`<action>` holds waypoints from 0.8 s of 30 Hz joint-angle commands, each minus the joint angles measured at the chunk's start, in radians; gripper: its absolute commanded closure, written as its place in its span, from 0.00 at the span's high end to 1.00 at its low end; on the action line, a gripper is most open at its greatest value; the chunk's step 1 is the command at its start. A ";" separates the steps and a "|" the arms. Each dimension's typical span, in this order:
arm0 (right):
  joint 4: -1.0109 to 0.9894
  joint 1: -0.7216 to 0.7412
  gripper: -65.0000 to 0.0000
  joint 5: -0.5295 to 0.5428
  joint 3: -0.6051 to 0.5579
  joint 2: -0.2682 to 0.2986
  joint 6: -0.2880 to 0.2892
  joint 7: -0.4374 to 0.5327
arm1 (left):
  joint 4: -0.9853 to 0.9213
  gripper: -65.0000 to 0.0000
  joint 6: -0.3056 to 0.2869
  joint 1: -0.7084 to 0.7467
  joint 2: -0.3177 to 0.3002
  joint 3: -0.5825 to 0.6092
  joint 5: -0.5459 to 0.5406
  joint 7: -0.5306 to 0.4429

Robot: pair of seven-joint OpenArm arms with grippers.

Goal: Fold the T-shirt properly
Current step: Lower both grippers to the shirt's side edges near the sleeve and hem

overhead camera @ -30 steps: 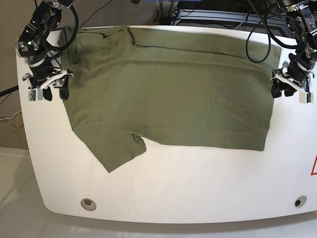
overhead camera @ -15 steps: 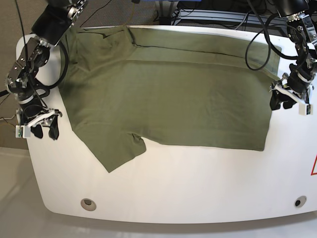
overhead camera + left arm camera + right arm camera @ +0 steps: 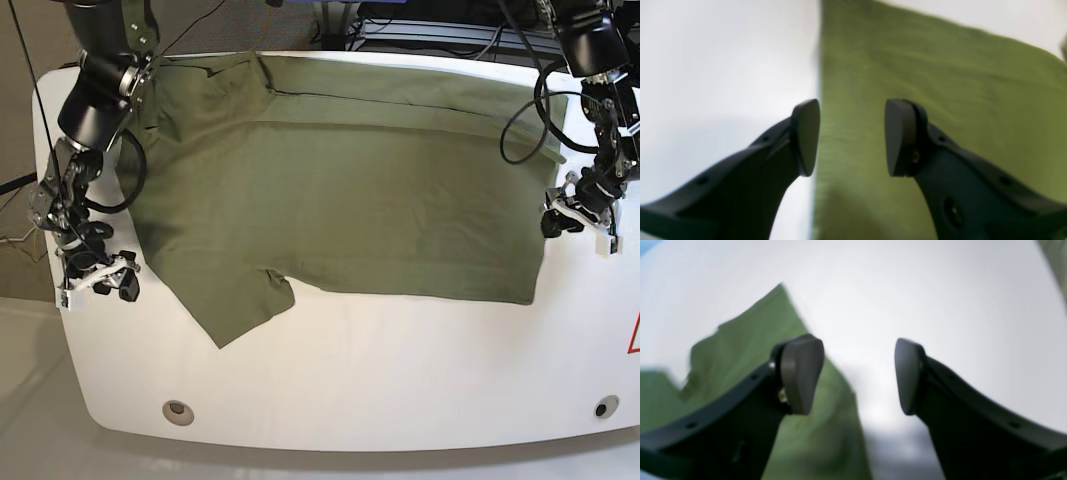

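Left gripper (image 3: 851, 138): jaws apart, nothing held, straddling the T-shirt (image 3: 340, 190) hem edge at the worktop's (image 3: 400, 380) right edge. Right gripper (image 3: 858, 375): jaws also apart, empty, over bare top just off the shoulder corner, near the left edge. Shirt lies across the back half, far long side already turned over in a band. Judged progress: one lengthwise fold done; near-side fold, sleeve tuck and crosswise folds left.

Plain olive-green short-sleeved cotton T-shirt (image 3: 340, 190) lies flat, partly folded lengthwise, neck end at camera-left, one sleeve pointing toward near edge, hem at right.
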 commanded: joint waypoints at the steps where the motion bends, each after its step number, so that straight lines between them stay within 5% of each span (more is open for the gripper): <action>1: -0.034 0.039 0.55 0.011 -0.013 0.023 0.017 0.041 | -0.027 0.45 -0.013 -0.038 -0.014 0.008 -0.009 -0.023; 12: -0.171 0.123 0.55 0.009 -0.091 0.015 0.031 0.100 | -0.168 0.46 -0.012 -0.174 -0.027 0.082 0.075 -0.089; 24: -0.198 0.126 0.55 0.022 -0.126 -0.035 0.045 0.103 | -0.231 0.49 -0.008 -0.192 -0.038 0.069 0.051 -0.132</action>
